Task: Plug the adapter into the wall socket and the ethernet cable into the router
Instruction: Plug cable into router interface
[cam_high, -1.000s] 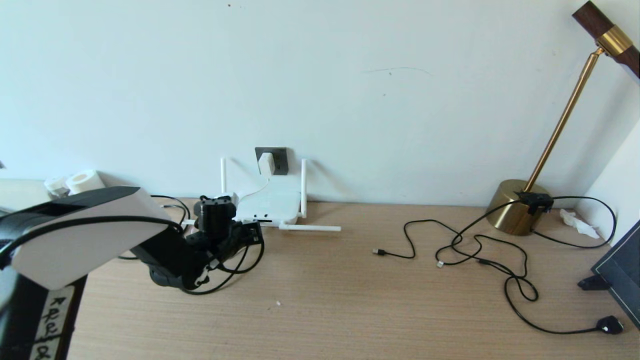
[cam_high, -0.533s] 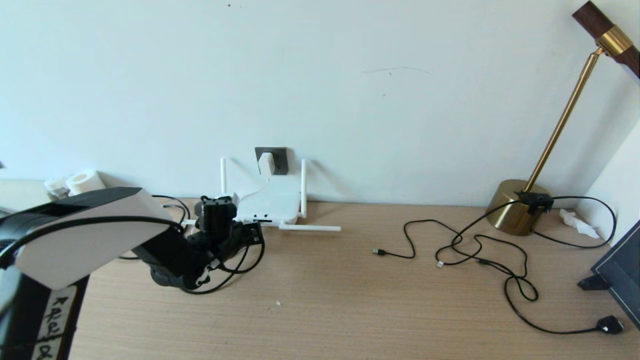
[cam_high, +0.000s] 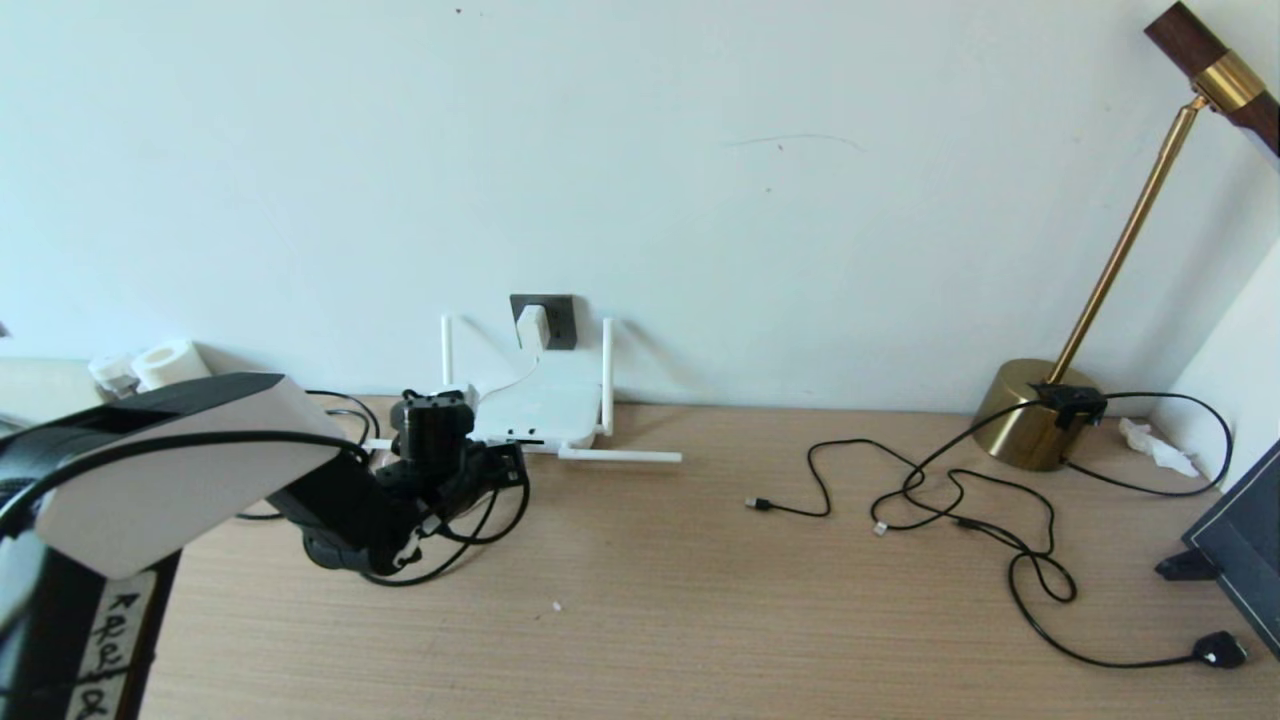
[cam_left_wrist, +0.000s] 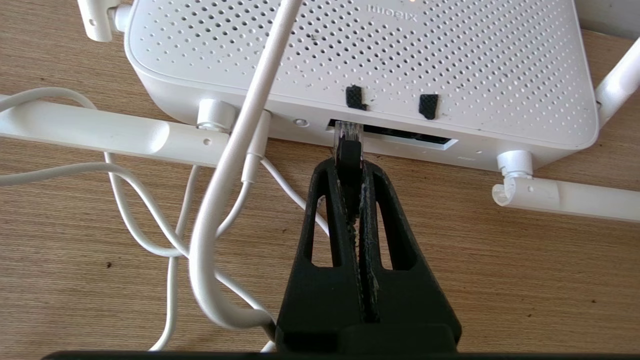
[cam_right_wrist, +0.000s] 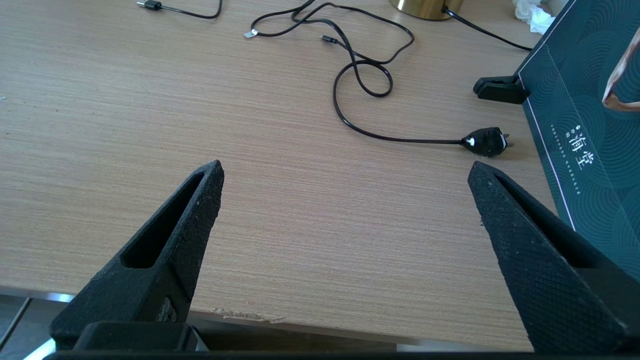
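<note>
1. Left gripper is pressed closed on the ethernet cable; the clear plug tip sticks out from between the two fingers and stands at the mouth of the dark port slot on the router, and how deep it sits I cannot tell
2. Right gripper hangs wide open and empty above the near edge of the table, well apart from the work
3. Count: one router with four white stick antennas, two upright at the wall and two lying flat on the wood; one adapter; one wall socket; one brass lamp; several thin black cables in loose loops at the right, of which three small plug ends and one bigger black plug are visible
4. The adapter sits already in the wall socket, right above the router, and its thin white cord comes down beside the gripped plug
5. Compared with one second ago, nothing on the table has changed place; the left arm shows only a very small shift at the router and the grip stays closed
6. Room: the router stands against the wall, so behind it no room is left. Between the router and the black cables is a wide bare strip of wood, and more bare wood goes to the near edge. A dark box closes the far right side
</note>
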